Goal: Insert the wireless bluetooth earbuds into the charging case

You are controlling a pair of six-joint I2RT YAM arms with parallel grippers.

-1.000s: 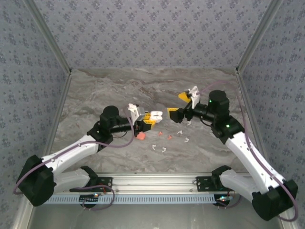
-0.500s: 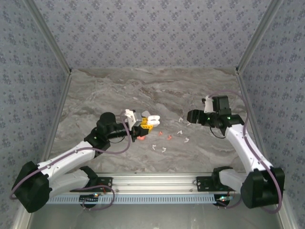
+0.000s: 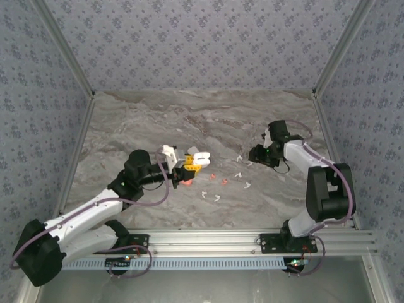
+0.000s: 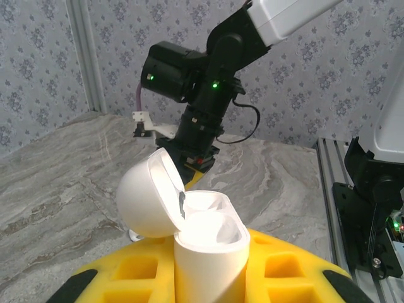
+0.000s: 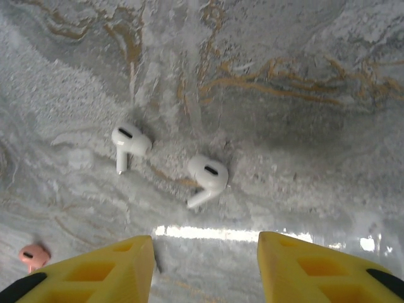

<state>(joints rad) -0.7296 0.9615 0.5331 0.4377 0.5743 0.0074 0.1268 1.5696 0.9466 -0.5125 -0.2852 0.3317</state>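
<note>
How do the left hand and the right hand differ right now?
The left hand is shut on the white charging case, whose lid is flipped open; the right hand is open and holds nothing. The left hand faces across toward the right arm; the right hand points down at the table, with two white earbuds lying just beyond it. Both have yellow fingers.

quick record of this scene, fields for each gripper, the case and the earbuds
left gripper: shut on the charging case, held upright
lid: open, tipped back; no earbud visible inside
right gripper: open, holding nothing, pointed down at the table
white earbuds: two lying loose on the table, apart, just beyond the right fingertips
pink earbud: on the table, off to the side of the white pair
task state: no earbud inserted yet
</note>
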